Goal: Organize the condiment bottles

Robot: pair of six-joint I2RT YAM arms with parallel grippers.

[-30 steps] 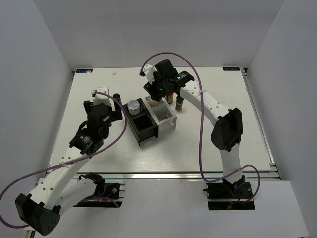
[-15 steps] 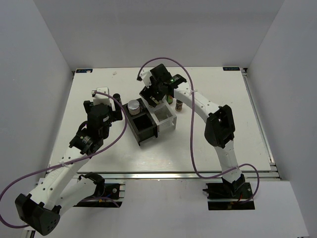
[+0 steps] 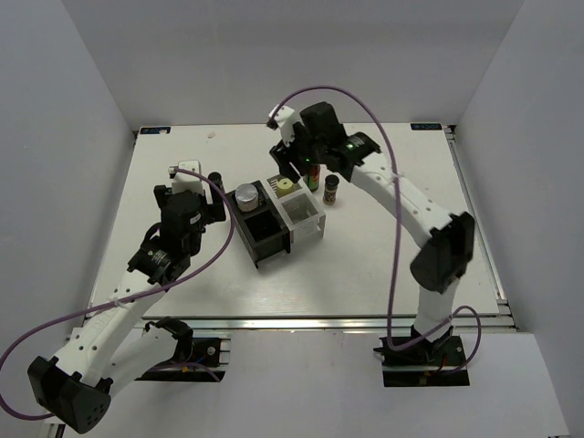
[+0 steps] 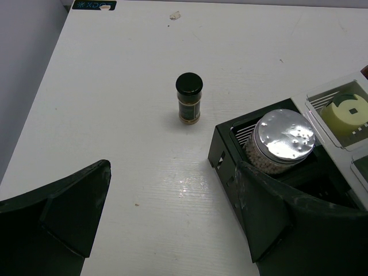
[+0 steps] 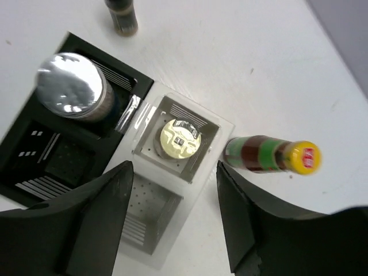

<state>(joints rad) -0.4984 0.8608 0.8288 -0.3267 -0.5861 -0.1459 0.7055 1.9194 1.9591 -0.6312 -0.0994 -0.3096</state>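
The cream squat bottle stands in the back white compartment of the rack, with my right gripper open above it and holding nothing. Right of that gripper, outside the rack, are the red-green sauce bottle with its yellow cap and a dark spice jar. The silver-lidded jar sits in the back black compartment. My left gripper hangs wide open over bare table, its right finger beside the rack's black wall. A second black-lidded spice jar stands upright ahead of it.
The rack's two near compartments, one black and one white, hold nothing. A purple cable loops over the right arm. The table's back edge lies beyond the bottles.
My right gripper has let go of the cream bottle in the white compartment and lifted. The left arm has not moved.
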